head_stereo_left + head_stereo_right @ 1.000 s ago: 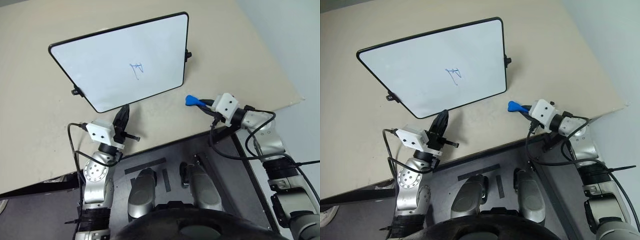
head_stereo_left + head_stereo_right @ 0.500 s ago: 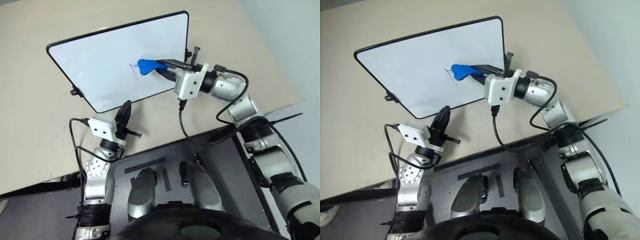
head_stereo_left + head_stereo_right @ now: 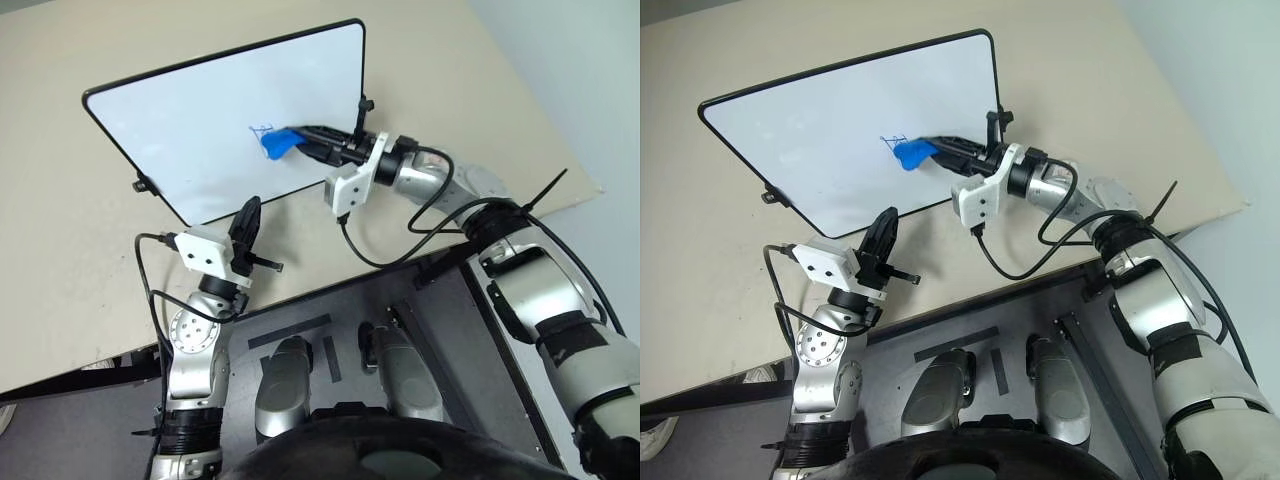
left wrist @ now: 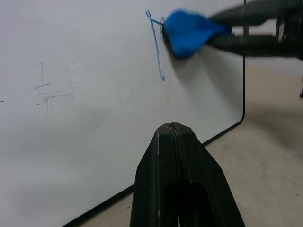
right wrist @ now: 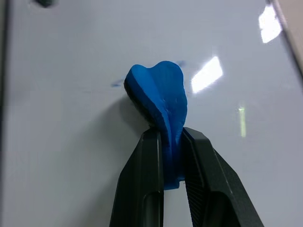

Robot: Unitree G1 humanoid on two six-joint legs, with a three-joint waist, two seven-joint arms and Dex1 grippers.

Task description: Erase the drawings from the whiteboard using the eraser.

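Eraser (image 3: 279,145) pinched in right hand (image 3: 300,138), against whiteboard (image 3: 180,120) drawings (image 4: 156,52); left hand (image 3: 250,215) closed, empty.

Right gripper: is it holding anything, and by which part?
Yes: the right gripper pinches the blue eraser by its near end, jaws shut on it; the far end meets the whiteboard.

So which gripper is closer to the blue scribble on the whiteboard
Right. The right gripper presses the eraser onto the whiteboard right at the drawings. The left gripper, shut, sits off the board beside its near edge.
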